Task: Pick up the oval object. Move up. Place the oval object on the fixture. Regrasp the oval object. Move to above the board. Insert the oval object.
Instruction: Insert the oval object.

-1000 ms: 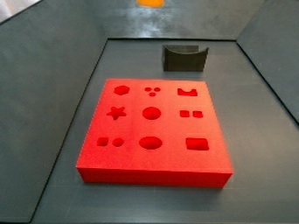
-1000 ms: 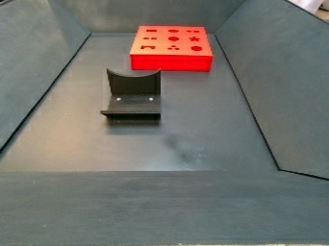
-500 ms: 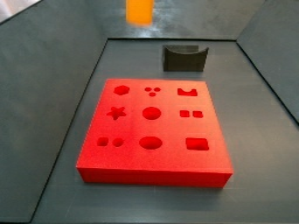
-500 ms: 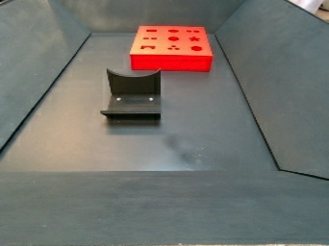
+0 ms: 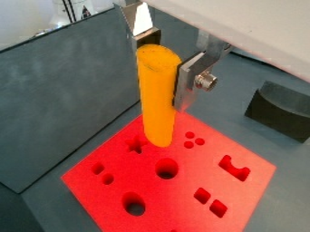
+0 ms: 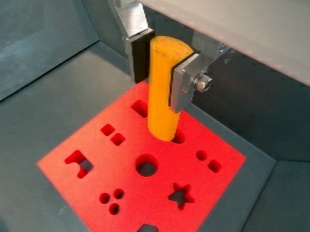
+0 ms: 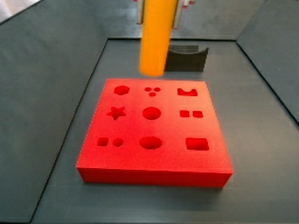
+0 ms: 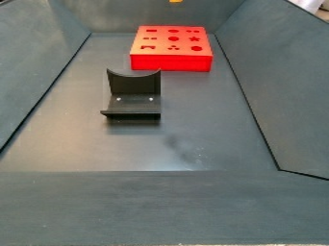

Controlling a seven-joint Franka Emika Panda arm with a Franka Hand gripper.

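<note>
Gripper: the gripper (image 5: 166, 56) hangs above the board (image 5: 169, 177), seen in both wrist views (image 6: 161, 62); only a sliver of it shows at the upper edge in a side view (image 7: 184, 4).
Fingers: the silver fingers (image 5: 194, 74) are clamped on the upper part of the oval object (image 5: 158, 95), one plate on each flat side.
Oval object: yellow-orange, upright, long axis vertical; its lower end hangs free above the red surface (image 6: 162, 91). In a side view it stands over the far edge of the board (image 7: 159, 35). The tip does not touch a cutout.
Board: bright red, flat on the floor, cutouts facing up (image 7: 152, 131); at 12 o'clock beyond the fixture in a side view (image 8: 171, 46).
Fixture: dark, empty, on the floor just beyond the board at 1 o'clock (image 7: 184, 58); well apart from the board in a side view (image 8: 131, 94).
</note>
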